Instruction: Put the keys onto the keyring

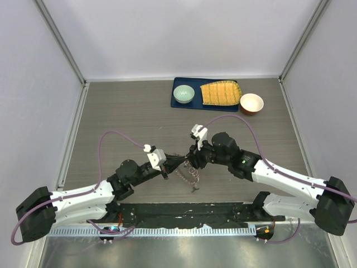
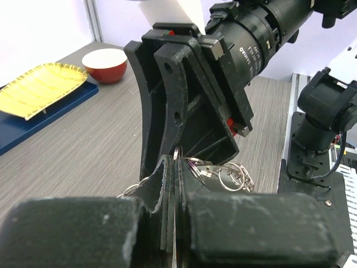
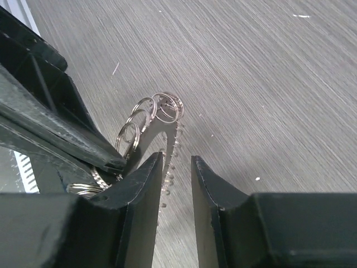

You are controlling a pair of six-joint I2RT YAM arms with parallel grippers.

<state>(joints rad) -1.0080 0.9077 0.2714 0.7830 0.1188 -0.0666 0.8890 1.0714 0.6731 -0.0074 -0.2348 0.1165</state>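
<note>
Left fingers (image 2: 160, 192) clenched flat against each other, gripping the keyring (image 2: 226, 174) at their tips: a string of small linked silver split rings, spilling out to either side of the pinch. Hangs from there, in the top view, as a short glinting strand over the middle of the grey wood-grain table (image 1: 122, 106), well forward of the arm bases, its low end near or on the tabletop; cannot tell which. Meets, just to the right, the right fingers (image 3: 144, 190), nearly tip to tip with the left ones and angled down over the same strand. Stand released, bare table and part of the strand showing between them and nothing gripped in that slot; pass close by the rings with the outer face of one finger, cannot tell whether touching. Farther back and to the right, near the far wall: a dark blue tray (image 1: 196, 106), carrying a pale green bowl (image 1: 183, 94) at its left end and a yellow ribbed dish (image 1: 221, 92) across the rest. Just off the tray's right corner, on the bare table: a red bowl (image 1: 251, 104) with a white inside, upright, near the dish but apart from it.
</note>
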